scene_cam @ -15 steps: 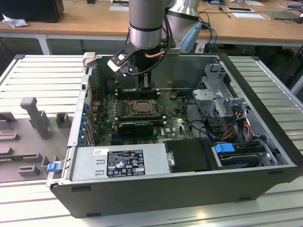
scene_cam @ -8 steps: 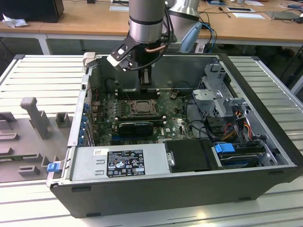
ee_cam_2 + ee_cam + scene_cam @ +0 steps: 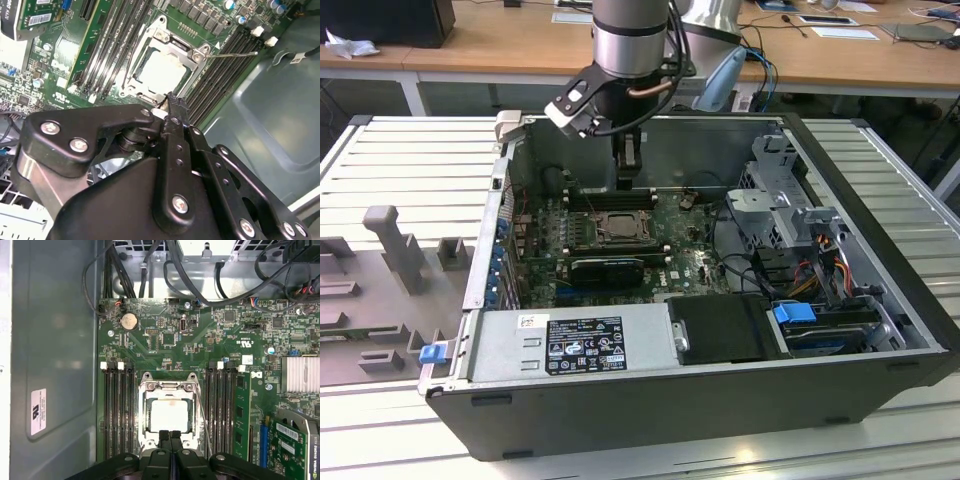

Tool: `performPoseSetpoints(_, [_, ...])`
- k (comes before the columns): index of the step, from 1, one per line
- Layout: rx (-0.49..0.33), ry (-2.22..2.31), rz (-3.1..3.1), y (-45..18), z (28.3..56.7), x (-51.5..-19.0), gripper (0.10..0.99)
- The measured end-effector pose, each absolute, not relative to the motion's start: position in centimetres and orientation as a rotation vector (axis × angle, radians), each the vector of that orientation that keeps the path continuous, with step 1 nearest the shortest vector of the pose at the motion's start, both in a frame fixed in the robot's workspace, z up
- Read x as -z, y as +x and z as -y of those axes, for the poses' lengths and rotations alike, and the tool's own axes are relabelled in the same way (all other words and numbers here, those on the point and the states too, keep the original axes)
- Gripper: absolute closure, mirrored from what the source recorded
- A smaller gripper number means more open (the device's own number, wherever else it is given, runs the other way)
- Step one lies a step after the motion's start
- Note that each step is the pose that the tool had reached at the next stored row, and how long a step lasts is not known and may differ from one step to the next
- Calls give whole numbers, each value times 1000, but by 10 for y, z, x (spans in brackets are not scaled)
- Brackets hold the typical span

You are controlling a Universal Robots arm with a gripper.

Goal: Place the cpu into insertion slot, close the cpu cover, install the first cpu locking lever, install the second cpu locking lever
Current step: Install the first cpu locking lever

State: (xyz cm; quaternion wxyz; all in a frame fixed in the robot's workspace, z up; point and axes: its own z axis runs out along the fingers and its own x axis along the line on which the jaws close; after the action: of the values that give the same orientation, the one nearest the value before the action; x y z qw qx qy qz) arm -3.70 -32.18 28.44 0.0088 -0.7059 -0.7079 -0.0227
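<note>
The gripper (image 3: 170,436) has its two black fingers pressed together with nothing between them. The tips hang just over one edge of the insertion slot (image 3: 615,228); I cannot tell if they touch it. The cpu (image 3: 169,416) lies flat inside that slot, its pale top showing through the window of the cpu cover (image 3: 150,407), which lies down over it. A thin wire locking lever (image 3: 235,54) juts from the slot's corner across the memory slots (image 3: 222,410) beside it.
</note>
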Motion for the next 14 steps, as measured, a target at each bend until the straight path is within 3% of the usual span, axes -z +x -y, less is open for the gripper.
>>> performPoseSetpoints(14, [69,-2079,2328,-37,322,-285,980])
